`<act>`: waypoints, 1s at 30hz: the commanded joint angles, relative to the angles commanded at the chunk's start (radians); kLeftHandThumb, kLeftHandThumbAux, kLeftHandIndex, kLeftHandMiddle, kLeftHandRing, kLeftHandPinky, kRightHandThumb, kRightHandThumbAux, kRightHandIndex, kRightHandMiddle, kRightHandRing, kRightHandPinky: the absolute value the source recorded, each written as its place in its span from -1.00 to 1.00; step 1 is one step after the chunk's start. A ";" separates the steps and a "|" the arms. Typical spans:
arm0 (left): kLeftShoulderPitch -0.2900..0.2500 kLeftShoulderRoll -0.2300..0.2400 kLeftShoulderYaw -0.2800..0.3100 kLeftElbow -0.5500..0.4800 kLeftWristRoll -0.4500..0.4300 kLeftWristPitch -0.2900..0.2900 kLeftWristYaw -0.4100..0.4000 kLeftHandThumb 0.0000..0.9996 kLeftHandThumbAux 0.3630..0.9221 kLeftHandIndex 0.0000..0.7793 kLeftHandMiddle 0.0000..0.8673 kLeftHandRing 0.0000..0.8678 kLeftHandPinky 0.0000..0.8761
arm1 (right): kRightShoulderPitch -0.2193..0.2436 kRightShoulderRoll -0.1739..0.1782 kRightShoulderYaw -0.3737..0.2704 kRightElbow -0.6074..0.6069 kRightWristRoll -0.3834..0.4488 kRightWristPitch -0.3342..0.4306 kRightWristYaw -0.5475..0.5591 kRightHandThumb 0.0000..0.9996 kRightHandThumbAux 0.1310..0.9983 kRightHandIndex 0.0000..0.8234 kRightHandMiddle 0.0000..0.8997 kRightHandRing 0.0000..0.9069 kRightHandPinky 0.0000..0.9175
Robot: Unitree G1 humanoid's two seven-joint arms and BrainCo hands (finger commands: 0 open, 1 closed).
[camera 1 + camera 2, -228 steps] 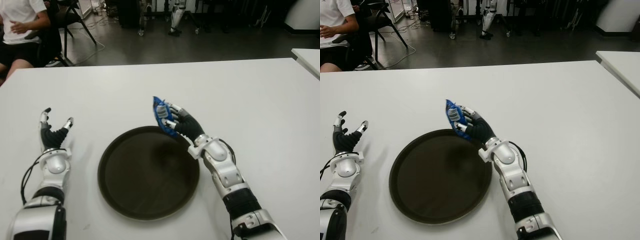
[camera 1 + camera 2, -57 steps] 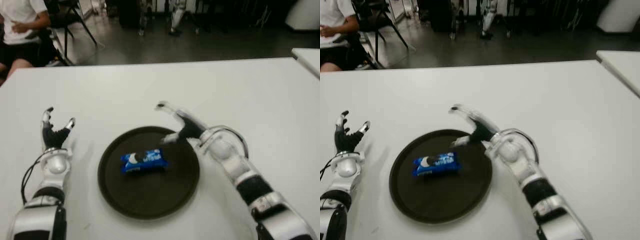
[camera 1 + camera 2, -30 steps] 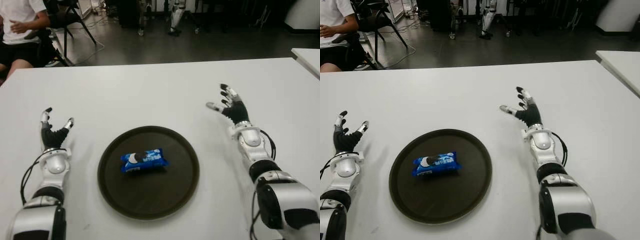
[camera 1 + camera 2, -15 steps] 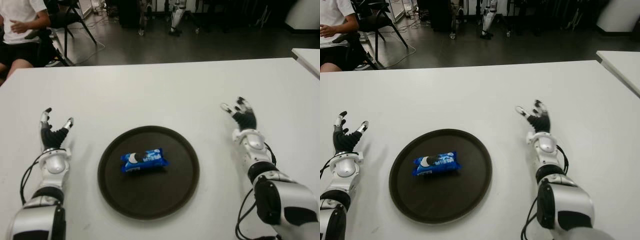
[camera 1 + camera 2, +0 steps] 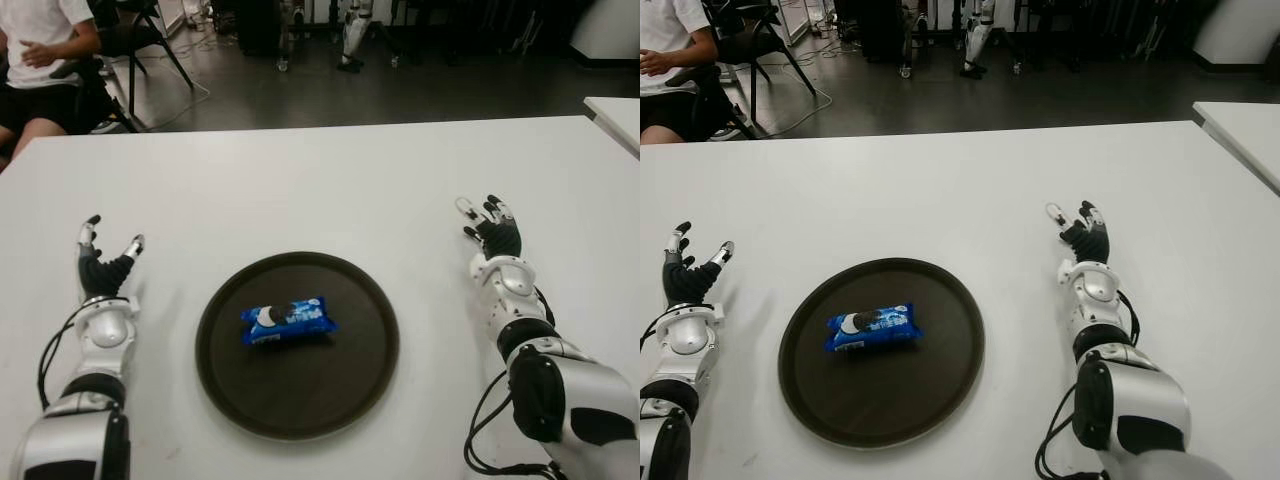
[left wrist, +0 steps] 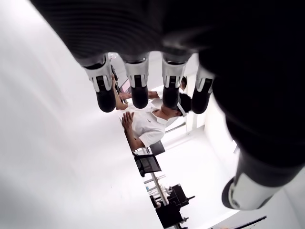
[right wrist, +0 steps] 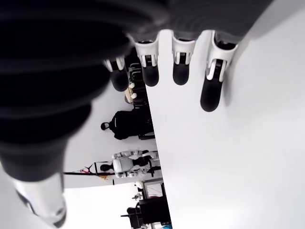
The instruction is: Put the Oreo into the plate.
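Oreo (image 5: 288, 320) now in plate (image 5: 350, 385), right hand (image 5: 490, 228) emptied, withdrawn right

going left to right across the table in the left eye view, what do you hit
left hand, open, beside the plate on its left → plate → Oreo pack lying inside the plate → right hand, open, to the plate's right, all on the white table

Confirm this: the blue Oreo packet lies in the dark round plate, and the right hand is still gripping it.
Not quite. The blue Oreo packet does lie in the dark round plate, but the right hand is open and empty, off to the plate's right, as the left eye view shows.
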 joint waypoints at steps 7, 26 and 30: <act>0.001 -0.003 -0.010 0.000 0.009 -0.008 -0.001 -1.00 0.08 -0.95 -0.97 -1.00 -1.00 | 0.006 0.001 0.007 0.002 -0.015 0.000 -0.001 -1.00 0.42 -0.99 -0.95 -0.99 -0.95; 0.003 -0.014 0.018 0.008 -0.025 -0.013 -0.034 -1.00 0.19 -0.92 -0.94 -1.00 -0.99 | 0.012 -0.002 0.032 0.003 -0.041 -0.004 -0.022 -1.00 0.47 -0.97 -0.95 -0.98 -0.98; 0.002 -0.015 0.020 0.010 -0.027 -0.013 -0.036 -1.00 0.20 -0.93 -0.95 -1.00 -1.00 | 0.013 -0.003 0.033 0.001 -0.041 -0.009 -0.019 -1.00 0.45 -0.98 -0.95 -0.99 -0.98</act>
